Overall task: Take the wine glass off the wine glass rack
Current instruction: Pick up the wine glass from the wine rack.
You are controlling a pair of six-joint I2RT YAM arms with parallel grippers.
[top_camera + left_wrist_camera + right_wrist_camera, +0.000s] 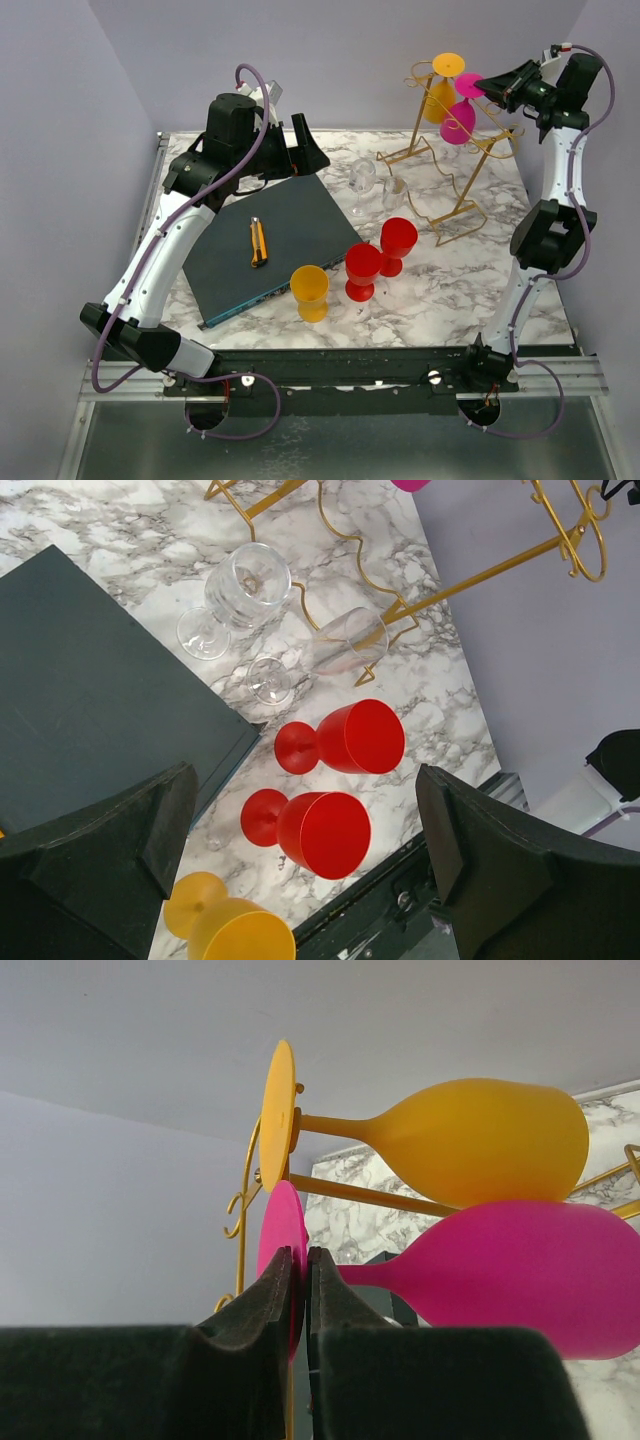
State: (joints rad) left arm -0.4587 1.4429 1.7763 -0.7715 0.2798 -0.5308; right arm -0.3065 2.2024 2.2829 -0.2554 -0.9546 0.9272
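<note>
Right gripper (297, 1265): pinched on foot of pink wine glass (520, 1275), which hangs on wine glass rack (243, 1210).
Left gripper (305, 790): jaws wide, holding nothing.

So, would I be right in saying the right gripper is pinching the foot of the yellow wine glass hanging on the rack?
Not quite: the right gripper is pinching the foot of the pink wine glass, not the yellow wine glass next to it. Both hang on the wine glass rack. The right wrist view shows the pink disc held between the gripper's fingers.
</note>
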